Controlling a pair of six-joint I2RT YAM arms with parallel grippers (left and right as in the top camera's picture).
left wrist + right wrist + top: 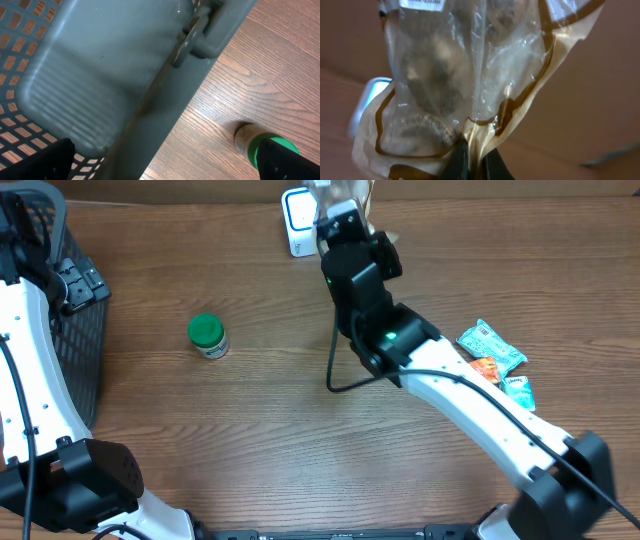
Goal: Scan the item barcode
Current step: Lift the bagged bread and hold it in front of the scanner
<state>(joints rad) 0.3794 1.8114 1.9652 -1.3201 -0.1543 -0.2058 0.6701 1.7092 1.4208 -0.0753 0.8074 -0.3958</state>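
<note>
While the overhead camera looked down on the brown wood-grain table (270,430), the right gripper (343,218) was at the far edge, clenched on a clear plastic bag (352,192) with a tan and brown border. The bag hung just beside a small white scanner box with a blue face (296,222), though whether they touched could not be told. A short jar with a round green lid (208,336) stood alone left of centre. Teal and orange foil snack packets (492,352) lay in a cluster at the right, partly under the right arm. A black mesh basket (75,350) sat at the left edge, with the left gripper (80,284) by its rim.

From the left wrist, the left gripper (165,162) was spread wide and grasped nothing, its dark fingers (55,160) showing in the lower corners. The basket's (100,85) grey inside and rim filled the left and middle of the frame, and the jar (267,144) stood on the table to the right.

From the right wrist, the bag (470,85) rose upright from the right gripper (476,165), pinched at its bottom seam between the black fingers (457,162). Dark round lumps showed blurrily inside, and a white label (420,4) sat at its top edge. The scanner box (367,102) appeared behind the bag's left side.
</note>
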